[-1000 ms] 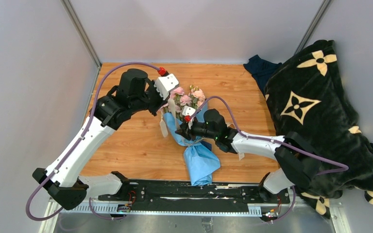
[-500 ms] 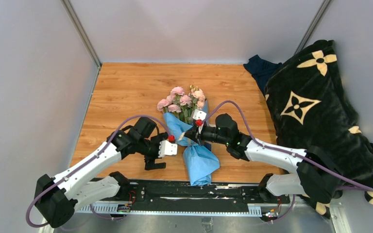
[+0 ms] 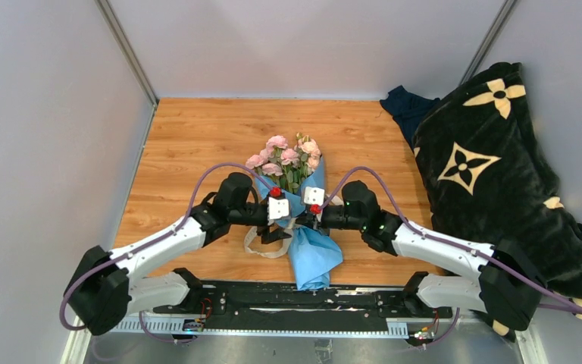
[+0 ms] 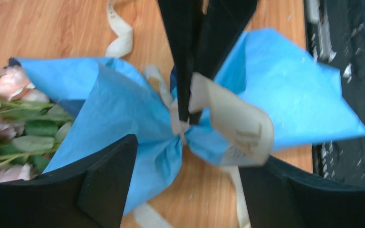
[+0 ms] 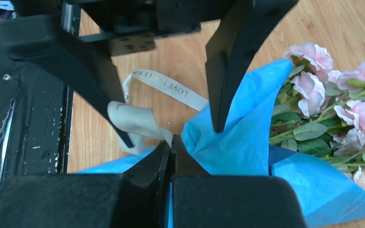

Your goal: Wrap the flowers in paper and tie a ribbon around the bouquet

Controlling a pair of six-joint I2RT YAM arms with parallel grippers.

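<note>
Bouquet (image 3: 312, 254): laid on the wooden table (image 3: 189, 144) between the two arms, with the flowers (image 3: 286, 159) pointed away from the bases and the paper (image 4: 123, 109) gathered at a narrow waist. Ribbon (image 5: 168, 88): wound at that waist, with a loose loop trailed on the table to the left. Right gripper (image 5: 171, 145): clamped tight, the ribbon pinched at the waist. Left gripper (image 4: 190, 183): spread wide, nothing grasped, fingers set either side of the waist.

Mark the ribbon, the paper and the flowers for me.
ribbon (image 5: 166, 85): right wrist view, on its printed flat stretch.
paper (image 4: 285, 90): left wrist view, on the flared tail of the wrap.
flowers (image 3: 288, 155): top external view, on a pink rose head.
</note>
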